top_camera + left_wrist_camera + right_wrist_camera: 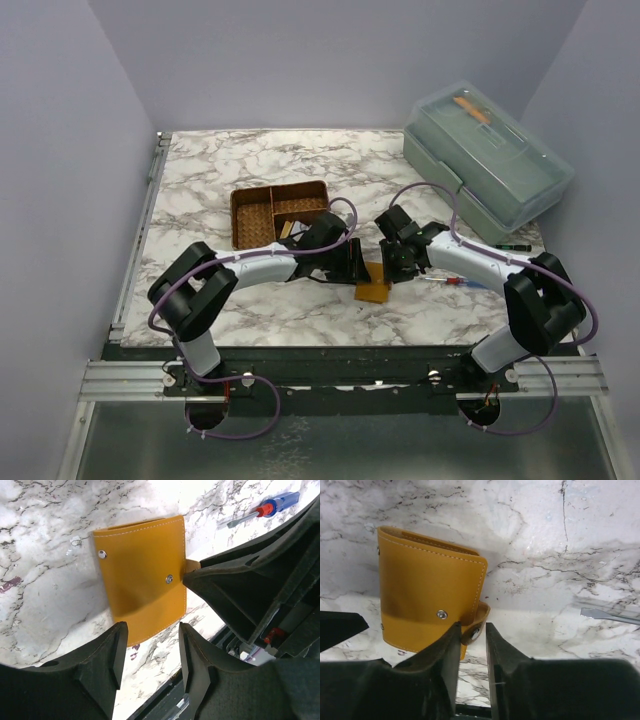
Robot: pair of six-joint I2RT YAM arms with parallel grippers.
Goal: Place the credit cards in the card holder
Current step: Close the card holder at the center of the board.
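Right wrist: right end effector (471,628) is closing on card holder (425,590) tab; left end effector (151,630) straddles edge, grip unclear.

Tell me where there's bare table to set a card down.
Free: the marble tabletop left of the woven basket; the far strip behind the basket, left of the toolbox; the near-edge strip before the card holder. Crowded: the centre, where the left end effector and right end effector meet at the card holder, screwdriver beside.
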